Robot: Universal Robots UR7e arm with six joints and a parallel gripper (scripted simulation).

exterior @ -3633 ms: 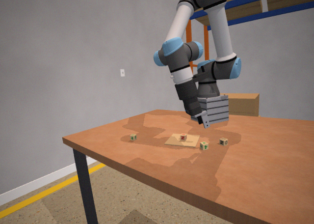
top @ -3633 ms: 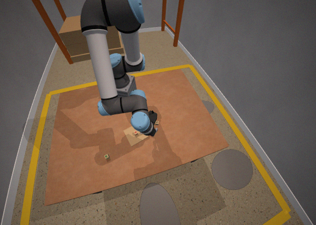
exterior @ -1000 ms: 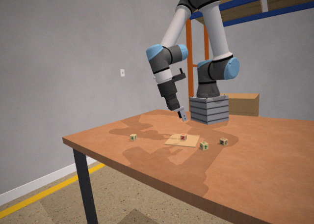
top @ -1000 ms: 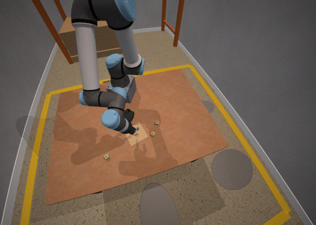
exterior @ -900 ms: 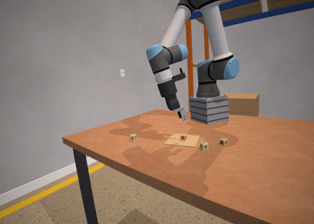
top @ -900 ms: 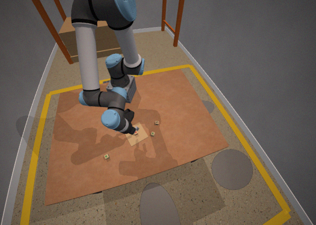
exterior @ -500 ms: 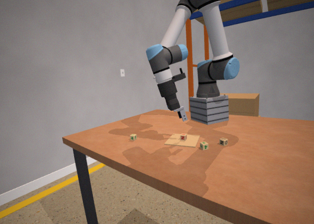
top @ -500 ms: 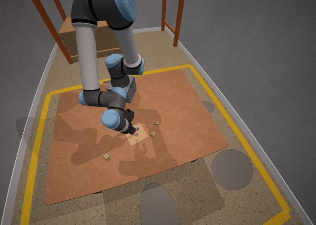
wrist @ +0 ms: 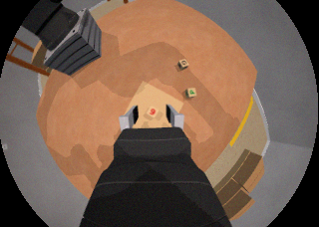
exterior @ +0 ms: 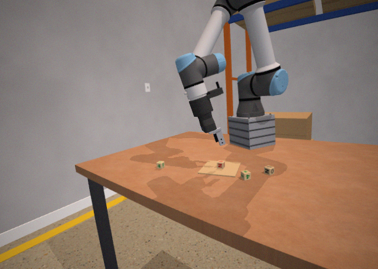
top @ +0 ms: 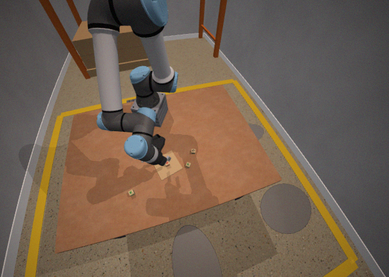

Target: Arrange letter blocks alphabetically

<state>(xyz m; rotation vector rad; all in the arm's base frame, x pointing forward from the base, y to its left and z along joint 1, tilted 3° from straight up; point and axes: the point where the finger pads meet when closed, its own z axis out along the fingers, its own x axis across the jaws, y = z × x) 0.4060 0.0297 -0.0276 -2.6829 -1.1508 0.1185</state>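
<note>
Above mat (exterior: 213, 170): jaws apart, empty, well over red block (exterior: 220, 164); two blocks beside mat's edge; fourth apart.

A pale tan mat (exterior: 228, 170) lies on the reddish-brown table (exterior: 305, 180); the arm's joints (exterior: 185, 62) are light blue.

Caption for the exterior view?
Open gripper hangs above a red-lettered block on the mat; three blocks off it.
</note>
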